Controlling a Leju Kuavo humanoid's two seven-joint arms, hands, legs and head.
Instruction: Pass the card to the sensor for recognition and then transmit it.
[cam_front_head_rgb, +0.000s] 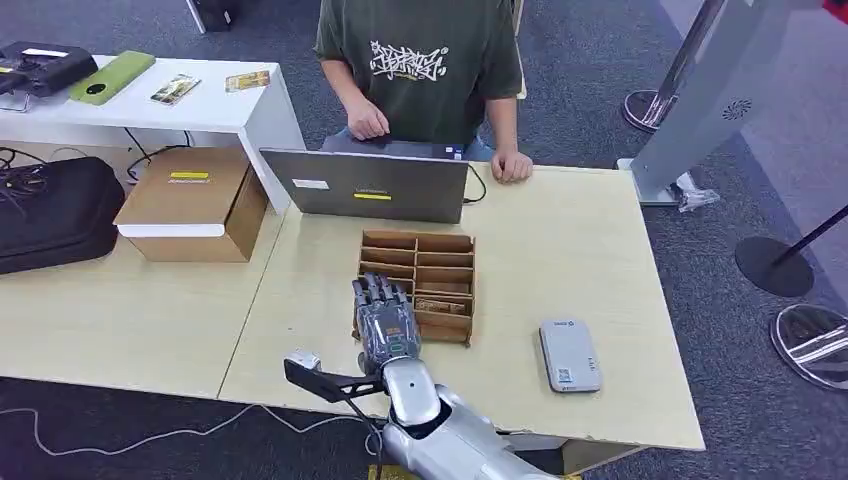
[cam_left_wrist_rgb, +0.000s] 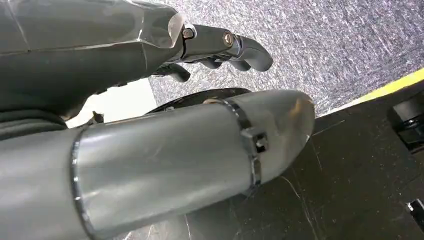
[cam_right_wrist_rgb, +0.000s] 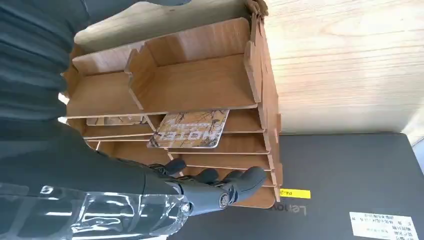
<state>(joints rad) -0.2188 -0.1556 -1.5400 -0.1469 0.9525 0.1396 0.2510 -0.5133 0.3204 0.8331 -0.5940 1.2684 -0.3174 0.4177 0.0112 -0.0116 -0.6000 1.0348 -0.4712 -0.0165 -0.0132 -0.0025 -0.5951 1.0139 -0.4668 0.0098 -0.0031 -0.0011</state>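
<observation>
A pale wooden worktop (cam_front_head_rgb: 560, 240) carries a laptop (cam_front_head_rgb: 365, 186), a wooden slotted rack (cam_front_head_rgb: 440, 262) and a grey sensor (cam_front_head_rgb: 569, 354). The right hand (cam_front_head_rgb: 385, 315) hovers over the rack's left side, fingers apart, holding nothing. The left hand (cam_left_wrist_rgb: 220, 47) hangs empty, fingers loosely curled. Two cards lie in separate rack slots.

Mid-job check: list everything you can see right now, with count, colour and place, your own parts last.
Wooden slotted card rack: one, brown, table middle.
Patterned hotel cards: two, tan, lying in separate rack slots.
Flat grey card sensor: one, on the table, right of the rack.
Grey laptop: one, behind the rack.
Cardboard box: one, brown, left table.
Black bag: one, far left.
Person in a green shirt: one, seated behind the laptop.
Right hand: over the rack's left side, fingers extended, holding nothing.
Left hand: hanging above grey carpet.
</observation>
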